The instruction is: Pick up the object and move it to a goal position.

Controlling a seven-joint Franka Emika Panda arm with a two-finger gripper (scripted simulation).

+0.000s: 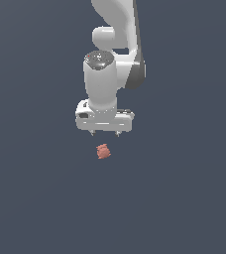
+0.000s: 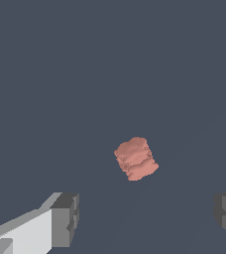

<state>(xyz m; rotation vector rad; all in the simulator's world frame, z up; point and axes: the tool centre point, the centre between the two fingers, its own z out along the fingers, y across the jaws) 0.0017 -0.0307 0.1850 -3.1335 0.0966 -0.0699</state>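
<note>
**Open gripper above a small red chunk**

The biggest thing here is the dark grey-blue floor (image 1: 30,198), flat and plain, filling the whole scene from edge to edge.

Next comes the white arm (image 1: 116,30), reaching in from the top of the exterior view and bending down to a thick white wrist with a dark round cap on its upper end. A dark grey band runs along the side of the arm toward the exterior view's right.

At the bottom of the wrist sits the gripper (image 1: 105,133), a wide white block pointing straight down. Its two fingers (image 2: 65,218) are spread wide apart with nothing between them; in the wrist view one dark grey pad shows on each side of the picture, with bare floor in the gap.

Smallest of all is the object (image 1: 103,151), a salmon-red lump with a bumpy, layered surface. In the exterior view it lies just below the fingertips, roughly under the middle of the gripper and clear of both fingers. It seems to rest on the floor, though with no shadow visible I cannot be sure of the height between it and the fingertips. The wrist view shows the object (image 2: 136,158) ahead of the open fingers, somewhat nearer one pad than the other.
</note>
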